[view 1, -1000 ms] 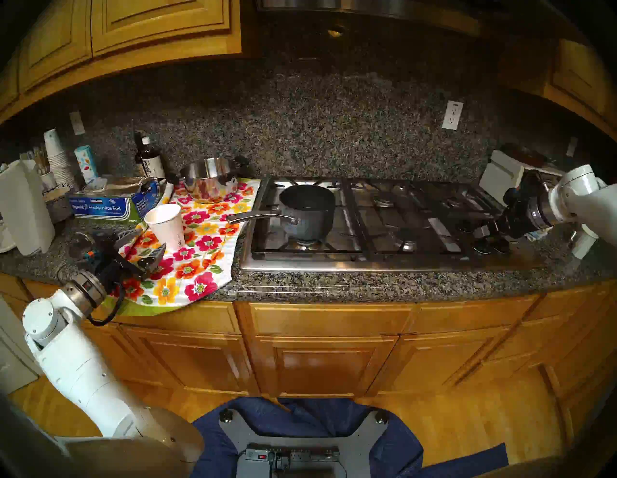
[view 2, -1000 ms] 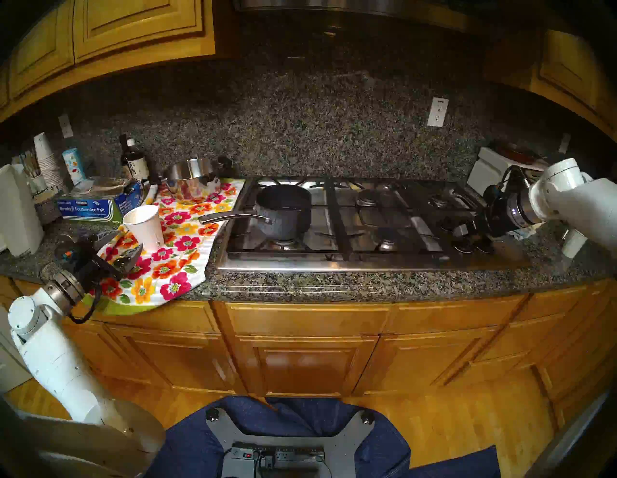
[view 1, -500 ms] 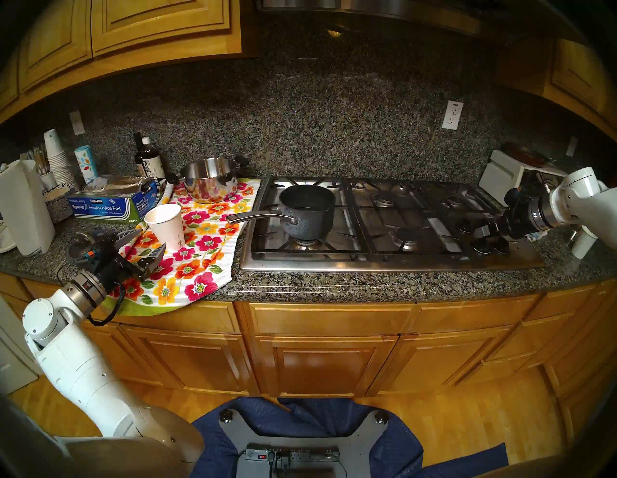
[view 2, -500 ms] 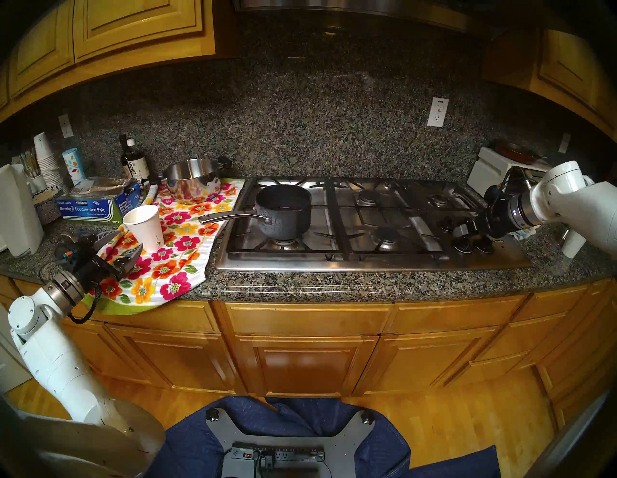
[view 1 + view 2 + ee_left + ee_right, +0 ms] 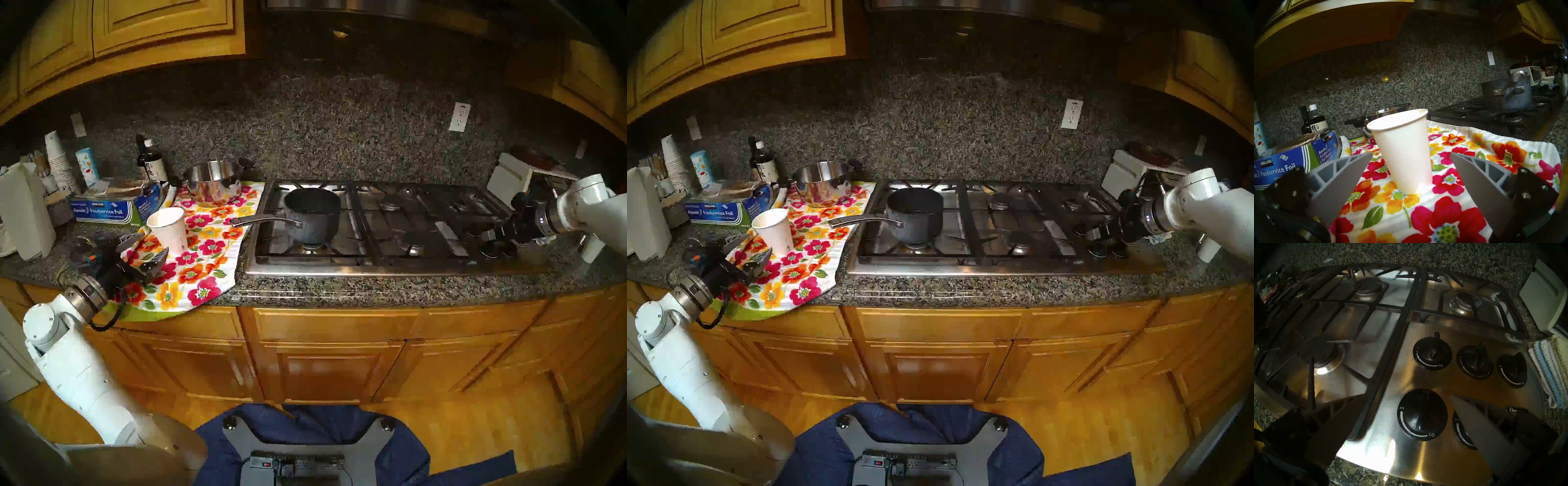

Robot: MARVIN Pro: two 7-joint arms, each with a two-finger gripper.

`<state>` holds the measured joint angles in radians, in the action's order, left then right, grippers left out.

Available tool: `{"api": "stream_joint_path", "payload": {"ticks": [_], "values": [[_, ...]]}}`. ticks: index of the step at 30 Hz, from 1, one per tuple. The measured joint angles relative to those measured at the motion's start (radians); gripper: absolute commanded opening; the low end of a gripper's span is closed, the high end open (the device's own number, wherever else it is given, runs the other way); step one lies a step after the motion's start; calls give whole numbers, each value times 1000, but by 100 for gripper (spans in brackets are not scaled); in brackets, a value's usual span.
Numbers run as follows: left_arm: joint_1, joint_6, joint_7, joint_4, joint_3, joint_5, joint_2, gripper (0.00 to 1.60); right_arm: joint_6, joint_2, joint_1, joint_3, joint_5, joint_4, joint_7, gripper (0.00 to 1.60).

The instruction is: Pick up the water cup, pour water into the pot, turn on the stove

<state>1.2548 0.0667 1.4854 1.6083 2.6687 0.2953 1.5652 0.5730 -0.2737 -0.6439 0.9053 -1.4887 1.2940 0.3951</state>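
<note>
Left wrist view: cup (image 5: 1403, 152) upright on the floral towel (image 5: 1449, 212), between the spread fingers of the left end effector (image 5: 1411, 158), neither finger touching it. Released, empty. Cup contents hidden from this angle; in the head view, the inside (image 5: 166, 217) looks pale, water level impossible to judge.

Pot (image 5: 314, 215) on the front-left burner of the stove (image 5: 390, 268), handle reaching left over the towel edge. Something may glint at the pot's bottom, too dark to call.

Right end effector (image 5: 492, 237) released, poised over the knobs (image 5: 1422, 414) at the stove's right end, nothing gripped. Nearest knob reading OFF; no flame seen at any burner.

Judged progress: cup not lifted at this moment, stove not lit. Whether pouring is done or pending cannot be told from these frames. Knob turn certainly left.

Tabletop: dark speckled granite, matching backsplash, white outlet (image 5: 459, 117) on it. Left side crowded: foil box (image 5: 108, 212), steel pot (image 5: 213, 181), dark bottle (image 5: 152, 163), cup stack (image 5: 57, 159). Honey-coloured wooden cabinets above and below, wooden floor, folded cloths (image 5: 1549, 372) right of the stove.
</note>
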Motion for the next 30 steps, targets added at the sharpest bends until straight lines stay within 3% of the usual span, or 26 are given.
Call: {"api": "stream_joint_path", "payload": {"ticks": [27,28,29,30], "values": [[0,0,0,0,0,-1,0,160,-73,-21,51,25,-37,-28,-1,160],[0,0,0,0,0,-1,0,160,-76,-22,53,26,-39,-29,-1,109],[0,0,0,0,0,-1,0,160,-80,-23,56,28,-41,-30,0,73],[1,0,0,0,0,-1,0,160,-82,-23,58,29,-41,-31,1,73]]}}
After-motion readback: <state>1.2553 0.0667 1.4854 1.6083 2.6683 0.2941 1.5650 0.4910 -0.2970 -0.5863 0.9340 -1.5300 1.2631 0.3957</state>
